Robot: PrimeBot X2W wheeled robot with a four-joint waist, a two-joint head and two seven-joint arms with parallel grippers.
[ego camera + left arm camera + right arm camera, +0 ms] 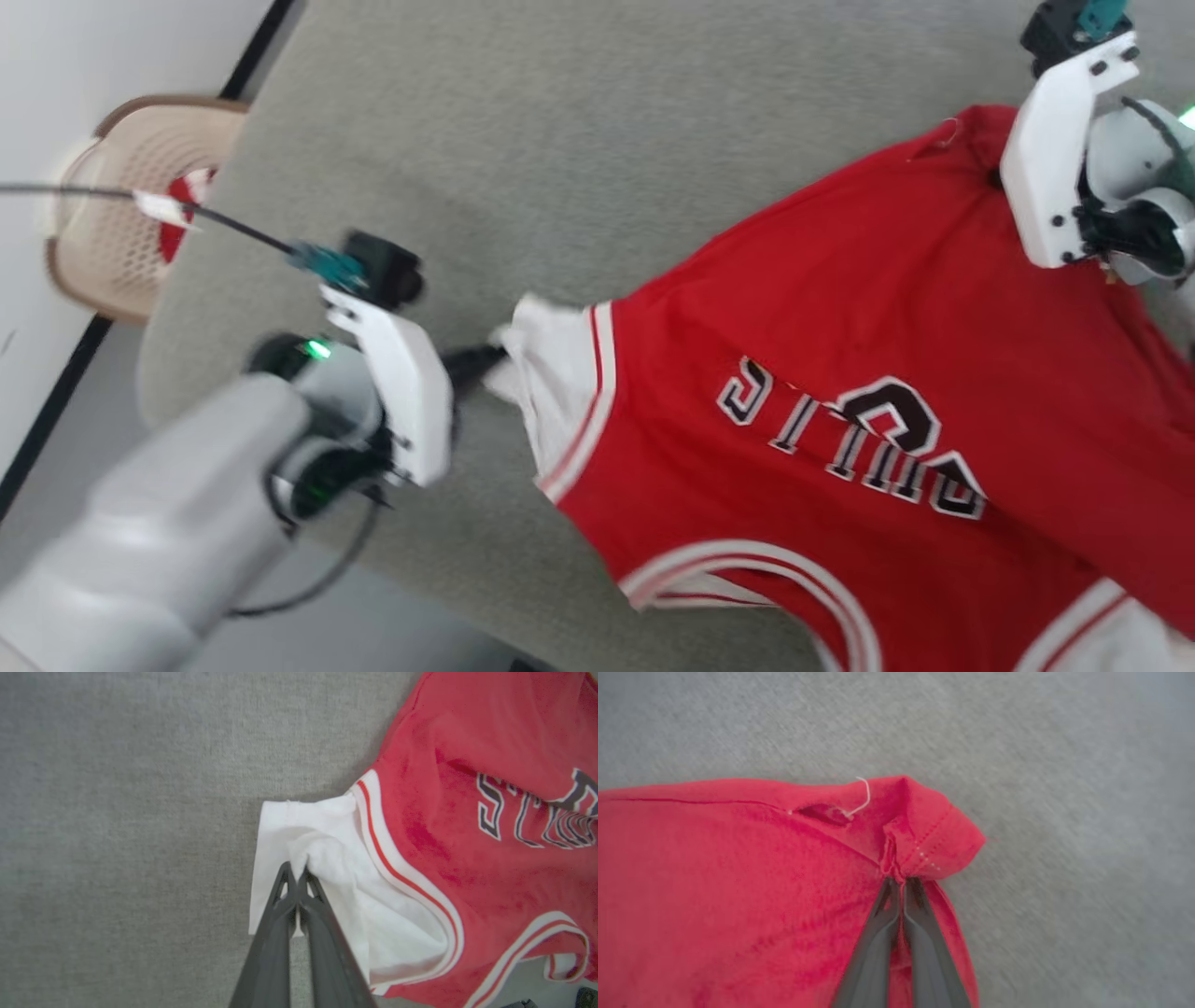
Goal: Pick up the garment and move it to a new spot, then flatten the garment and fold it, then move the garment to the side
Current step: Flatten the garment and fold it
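The garment (840,308), a red jersey with white sleeves, striped trim and black "BULLS" lettering, lies spread across the grey surface at the right of the head view. My left gripper (297,870) is shut on the bunched white sleeve (299,835), which it pinches at the garment's left side (546,373). My right gripper (901,879) is shut on a red hemmed corner (938,835) of the garment at its far edge; in the head view the white wrist (1064,159) covers the fingers there.
The grey fabric surface (560,140) stretches away to the left and far side of the garment. A tan mesh basket (121,215) with something red inside stands past the surface's left edge. A black cable (224,224) runs from my left wrist.
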